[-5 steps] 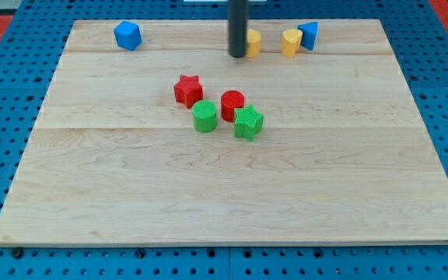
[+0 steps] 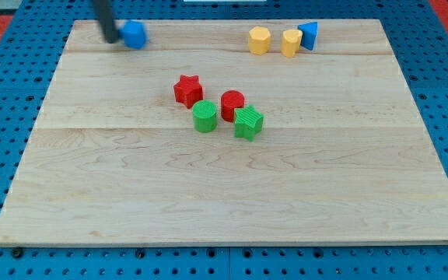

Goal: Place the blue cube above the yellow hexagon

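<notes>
The blue cube (image 2: 134, 35) sits near the board's top left. My tip (image 2: 113, 38) is right at its left side, touching or nearly touching it; the rod is motion-blurred. The yellow hexagon (image 2: 260, 40) lies at the top, right of centre, well to the right of the cube.
A second yellow block (image 2: 290, 43) and a blue triangular block (image 2: 309, 35) sit right of the hexagon. In mid-board are a red star (image 2: 187, 90), a red cylinder (image 2: 232, 104), a green cylinder (image 2: 204, 117) and a green block (image 2: 248, 123). The wooden board (image 2: 224, 194) lies on a blue pegboard.
My tip has swept left from beside the yellow hexagon to the blue cube's left side. The cube has shifted slightly right. The hexagon is now uncovered.
</notes>
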Available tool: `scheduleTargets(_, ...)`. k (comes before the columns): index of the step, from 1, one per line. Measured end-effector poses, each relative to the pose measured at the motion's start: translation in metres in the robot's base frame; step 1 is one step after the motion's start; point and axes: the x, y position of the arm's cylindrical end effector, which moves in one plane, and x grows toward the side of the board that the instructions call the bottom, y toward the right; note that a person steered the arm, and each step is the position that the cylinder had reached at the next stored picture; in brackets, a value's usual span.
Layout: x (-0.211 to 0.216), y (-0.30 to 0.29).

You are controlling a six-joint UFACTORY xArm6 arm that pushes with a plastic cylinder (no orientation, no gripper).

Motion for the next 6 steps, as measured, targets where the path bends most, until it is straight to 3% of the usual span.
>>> scheduleTargets(1, 0.013, 0.049)
scheduleTargets(2, -0.009, -0.023)
scheduleTargets(3, -0.026, 0.034)
scheduleTargets(4, -0.02, 0.133)
scheduleTargets(5, -0.004, 0.176)
scheduleTargets(6, -0.009, 0.095)
